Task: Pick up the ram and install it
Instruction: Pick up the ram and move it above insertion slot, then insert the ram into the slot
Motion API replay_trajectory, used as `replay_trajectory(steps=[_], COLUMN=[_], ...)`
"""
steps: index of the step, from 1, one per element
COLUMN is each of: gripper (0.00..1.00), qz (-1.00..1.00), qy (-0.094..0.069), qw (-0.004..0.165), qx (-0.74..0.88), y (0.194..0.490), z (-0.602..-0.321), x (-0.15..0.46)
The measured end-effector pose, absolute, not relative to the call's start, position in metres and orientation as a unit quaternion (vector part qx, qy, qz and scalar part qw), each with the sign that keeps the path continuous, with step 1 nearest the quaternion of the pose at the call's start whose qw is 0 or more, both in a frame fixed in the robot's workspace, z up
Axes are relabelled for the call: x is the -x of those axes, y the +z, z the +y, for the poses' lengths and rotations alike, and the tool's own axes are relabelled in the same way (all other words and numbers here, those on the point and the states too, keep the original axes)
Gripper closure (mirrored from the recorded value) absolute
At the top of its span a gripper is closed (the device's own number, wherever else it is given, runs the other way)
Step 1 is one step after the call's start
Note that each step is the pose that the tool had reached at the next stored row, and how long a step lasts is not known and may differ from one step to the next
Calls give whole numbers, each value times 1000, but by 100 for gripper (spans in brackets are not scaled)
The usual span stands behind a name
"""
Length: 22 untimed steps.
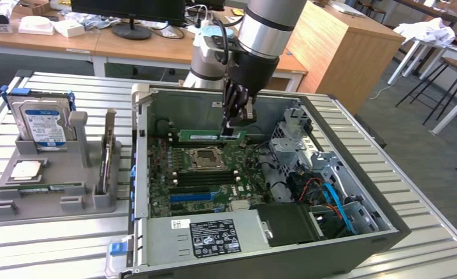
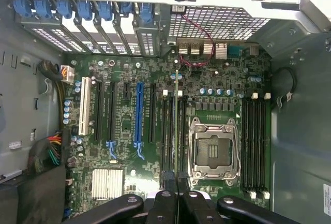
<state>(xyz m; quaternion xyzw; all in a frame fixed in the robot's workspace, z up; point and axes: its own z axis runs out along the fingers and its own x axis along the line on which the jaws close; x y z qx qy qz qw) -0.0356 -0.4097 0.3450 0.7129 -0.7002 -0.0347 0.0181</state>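
One ram (image 1: 202,136) held in one hand (image 1: 236,125); perhaps eight memory slots (image 2: 255,141).

From where I stand, no word or number can really be read. The hard drive (image 1: 42,113) stands upright in a grey holder (image 1: 50,195) on the counter (image 1: 58,247). It carries a blue-and-white label (image 1: 45,131), but the print is too small to make out. On the power supply (image 1: 162,244) in the computer there is a black label (image 1: 215,238) with rows of white signs, and beside it a small white sticker (image 1: 179,224) with dark lines. Both are illegible. The ram (image 1: 211,136) has a pale sticker on its green side, also unreadable. In the wrist view, a white tag (image 2: 327,199) sits on the grey case wall (image 2: 300,146), and its print is too fine to read.
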Motion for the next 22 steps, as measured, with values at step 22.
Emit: replay_trajectory(steps=[22], gripper=[89], qz=[-700], qy=[-35], qw=[18], qx=[-713], y=[344], z=[-410], x=[32])
